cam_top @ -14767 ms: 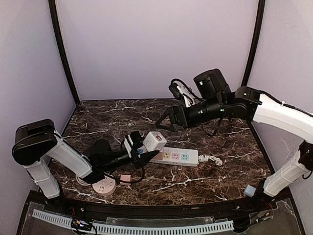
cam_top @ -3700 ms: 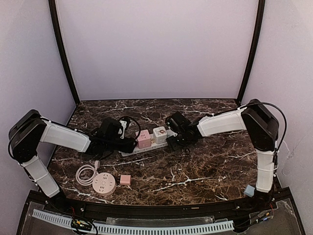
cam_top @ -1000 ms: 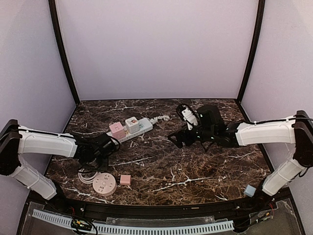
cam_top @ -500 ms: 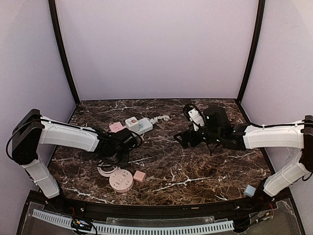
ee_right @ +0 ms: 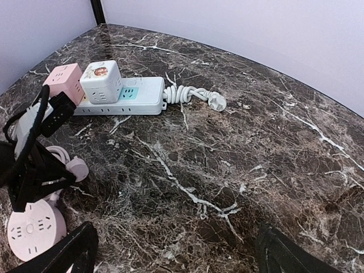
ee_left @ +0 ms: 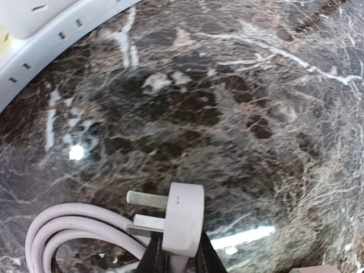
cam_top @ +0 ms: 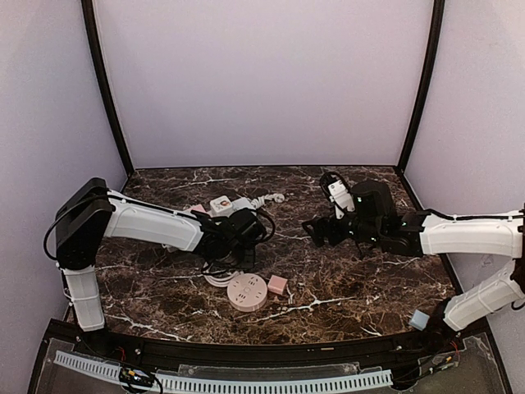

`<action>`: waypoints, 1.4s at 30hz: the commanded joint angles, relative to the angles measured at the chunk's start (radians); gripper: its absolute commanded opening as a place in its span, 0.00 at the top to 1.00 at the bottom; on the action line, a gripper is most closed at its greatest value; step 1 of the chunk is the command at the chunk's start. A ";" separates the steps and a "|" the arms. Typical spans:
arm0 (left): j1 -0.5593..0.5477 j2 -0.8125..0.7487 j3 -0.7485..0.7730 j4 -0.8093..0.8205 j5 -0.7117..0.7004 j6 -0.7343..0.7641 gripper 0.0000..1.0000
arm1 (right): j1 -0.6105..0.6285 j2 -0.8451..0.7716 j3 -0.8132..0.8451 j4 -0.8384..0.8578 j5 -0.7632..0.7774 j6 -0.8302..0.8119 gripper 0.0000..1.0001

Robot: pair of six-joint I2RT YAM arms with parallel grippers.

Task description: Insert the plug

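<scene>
The pale pink three-pin plug [ee_left: 183, 219] is pinched by its body between the pressed-together fingers of the left gripper [ee_left: 180, 259]. It is held just on the near side of the white power strip [ee_right: 145, 94], low over the marble tabletop [ee_right: 239, 165]. Its pins are seen to lie roughly level with the surface, so the plug's long axis runs along the table rather than down into the strip's upward-facing sockets. From the pincer, the strip lies ahead and toward the pin side, near but not touching. A downward turn of the pins is judged necessary before insertion. The right gripper [cam_top: 314, 232] is spread wide and empty, well to the right of the strip, so the left arm is the nearer.
</scene>
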 commanded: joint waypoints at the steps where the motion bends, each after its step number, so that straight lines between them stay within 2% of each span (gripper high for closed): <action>1: -0.022 0.062 0.056 0.082 0.040 -0.019 0.85 | -0.005 -0.033 -0.019 -0.012 0.025 0.031 0.04; 6: -0.026 0.101 0.102 0.131 0.026 0.031 0.83 | -0.004 -0.058 -0.031 -0.020 0.029 0.048 0.04; 11: -0.038 0.099 0.118 0.059 -0.051 0.132 0.84 | -0.004 -0.047 -0.043 -0.016 -0.006 0.060 0.05; 16: -0.039 0.041 0.055 0.009 -0.072 0.156 0.84 | -0.004 -0.024 -0.035 -0.038 -0.126 0.055 0.01; 20: -0.039 -0.019 -0.014 0.035 -0.065 0.159 0.81 | -0.005 -0.043 -0.061 -0.035 -0.245 0.048 0.01; 26: -0.038 -0.086 -0.081 0.092 -0.078 0.211 0.69 | 0.003 -0.008 -0.061 -0.089 -0.287 0.077 0.01; 30: -0.039 -0.121 -0.123 0.129 -0.084 0.231 0.64 | 0.050 0.022 -0.032 -0.203 -0.291 0.067 0.02; 32: -0.039 -0.139 -0.142 0.152 -0.080 0.230 0.57 | 0.085 0.042 -0.013 -0.268 -0.258 0.050 0.01; 34: -0.040 -0.158 -0.161 0.182 -0.076 0.226 0.45 | 0.110 0.061 0.008 -0.325 -0.228 0.032 0.01; 36: -0.040 -0.178 -0.182 0.219 -0.075 0.222 0.37 | 0.125 0.071 0.012 -0.337 -0.229 0.011 0.02; 42: -0.038 -0.221 -0.245 0.321 -0.065 0.234 0.21 | 0.140 0.146 0.068 -0.370 -0.221 -0.044 0.06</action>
